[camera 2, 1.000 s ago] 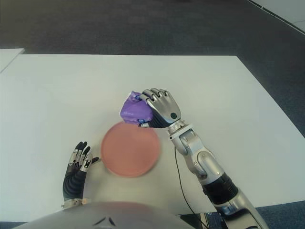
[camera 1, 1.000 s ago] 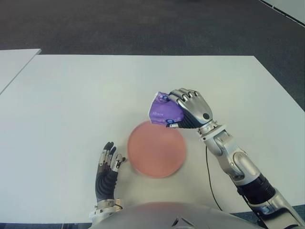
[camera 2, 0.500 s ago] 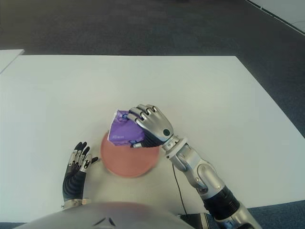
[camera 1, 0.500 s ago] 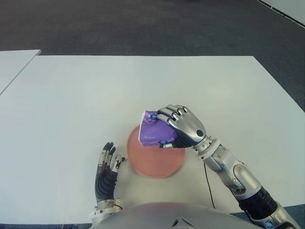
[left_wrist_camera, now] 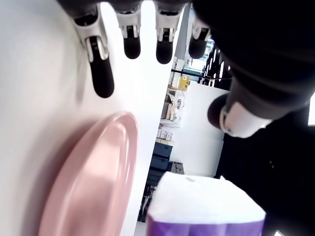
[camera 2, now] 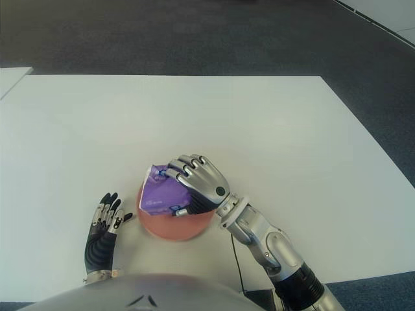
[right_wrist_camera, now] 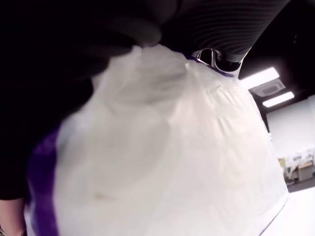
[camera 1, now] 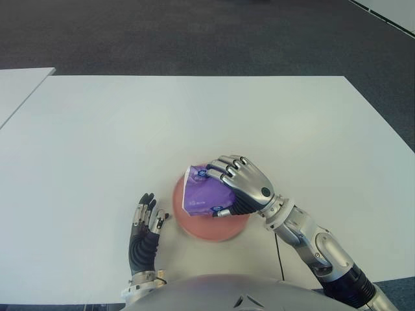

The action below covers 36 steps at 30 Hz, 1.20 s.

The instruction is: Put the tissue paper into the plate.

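Note:
A purple and white tissue pack (camera 1: 202, 195) is held over the pink plate (camera 1: 214, 228) near the table's front edge. My right hand (camera 1: 233, 188) is shut on the pack, fingers curled over its top. Whether the pack touches the plate I cannot tell. The pack fills the right wrist view (right_wrist_camera: 162, 147). In the left wrist view the plate (left_wrist_camera: 88, 182) and the pack (left_wrist_camera: 206, 206) show beyond my left fingers. My left hand (camera 1: 146, 227) shows to the left of the plate, fingers spread and holding nothing.
The white table (camera 1: 130, 129) stretches wide behind and to both sides of the plate. A second white table's corner (camera 1: 19, 84) stands at the far left. A thin black cable (camera 1: 279, 259) runs along my right forearm.
My right hand carried the tissue pack from behind the plate toward me and down, so it now sits over the plate. The left hand has stayed in place.

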{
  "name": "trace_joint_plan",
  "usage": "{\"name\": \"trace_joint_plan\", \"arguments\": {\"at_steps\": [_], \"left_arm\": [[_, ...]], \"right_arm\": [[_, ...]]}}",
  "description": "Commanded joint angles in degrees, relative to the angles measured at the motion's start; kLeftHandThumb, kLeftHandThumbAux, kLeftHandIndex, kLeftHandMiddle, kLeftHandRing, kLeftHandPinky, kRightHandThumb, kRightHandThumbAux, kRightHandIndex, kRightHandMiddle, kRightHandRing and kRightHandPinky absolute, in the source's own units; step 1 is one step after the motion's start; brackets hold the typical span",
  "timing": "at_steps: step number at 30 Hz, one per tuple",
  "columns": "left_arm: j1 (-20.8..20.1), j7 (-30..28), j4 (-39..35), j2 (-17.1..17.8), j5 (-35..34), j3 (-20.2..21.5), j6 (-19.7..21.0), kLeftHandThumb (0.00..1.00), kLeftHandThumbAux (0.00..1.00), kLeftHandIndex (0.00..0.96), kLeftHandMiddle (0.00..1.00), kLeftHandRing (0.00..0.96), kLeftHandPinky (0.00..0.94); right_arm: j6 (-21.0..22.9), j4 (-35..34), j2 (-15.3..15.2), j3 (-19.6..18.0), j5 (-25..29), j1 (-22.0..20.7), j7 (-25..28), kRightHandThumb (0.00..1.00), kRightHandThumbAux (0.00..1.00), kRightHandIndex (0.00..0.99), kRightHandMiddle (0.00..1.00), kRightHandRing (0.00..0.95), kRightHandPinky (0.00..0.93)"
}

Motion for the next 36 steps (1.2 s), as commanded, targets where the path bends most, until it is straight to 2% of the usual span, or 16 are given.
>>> {"name": "trace_joint_plan", "arguments": {"at_steps": [1,15,26,36], "left_arm": [[-2.42,0.92,1.11,-4.42,0.27,-1.59,1.66,0.125,0.617,0.041,0.096,0.057,0.035],[-2.27,0.25,1.26,-4.14,-0.79,-1.45,1.24,0.141,0.610,0.046,0.097,0.056,0.033],[-2.76,-0.04,1.57,-4.05,-1.46,-1.31,0.94,0.155,0.606,0.054,0.098,0.055,0.030],[-2.96,-0.11,2.27,-3.96,-1.61,-1.22,0.21,0.154,0.602,0.056,0.100,0.056,0.032]], "right_arm": [[-1.46,1.56,0.66,0.53,-1.33,0.07,-0.81,0.859,0.673,0.407,0.547,0.840,0.834],[-3.05,5.10,2.32,0.95,-2.19,0.41,-3.95,0.860,0.672,0.408,0.549,0.840,0.833],[-2.68,7.46,4.12,1.97,-3.85,0.65,-7.06,0.859,0.673,0.408,0.545,0.841,0.828],[-3.31,7.70,4.61,2.14,-2.78,1.59,-7.15,0.855,0.674,0.402,0.537,0.825,0.807]]}}
